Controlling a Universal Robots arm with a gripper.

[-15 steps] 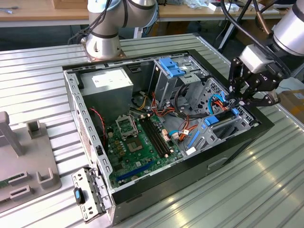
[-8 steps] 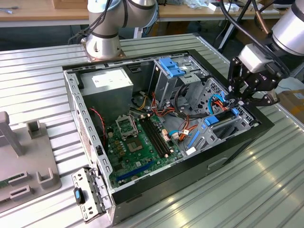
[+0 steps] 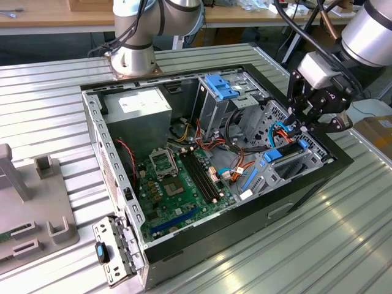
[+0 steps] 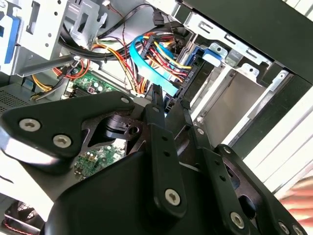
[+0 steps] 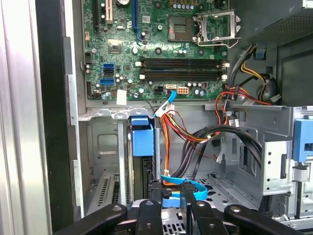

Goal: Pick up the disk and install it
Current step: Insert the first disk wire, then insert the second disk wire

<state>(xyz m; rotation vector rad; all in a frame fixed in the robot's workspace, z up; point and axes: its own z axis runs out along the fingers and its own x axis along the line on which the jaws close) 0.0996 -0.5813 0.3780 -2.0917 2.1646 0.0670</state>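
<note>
Gripper sat low over the drive bay at the corner of the open black desktop computer case, on the exterior view's right. In both wrist views its black fingers stood a little apart with nothing clamped. A flat light-blue data cable ran across the gap just beyond the tips.

The disk, a grey metal drive in a bright blue plastic carrier, was already in the bay of the grey sheet-metal drive cage. It stood on edge with the blue end showing, just ahead of the fingertips and not touching them. The second wrist view showed the same blue end beside a red, yellow and orange wire bundle. The green motherboard lay on the case floor, well clear.
</note>
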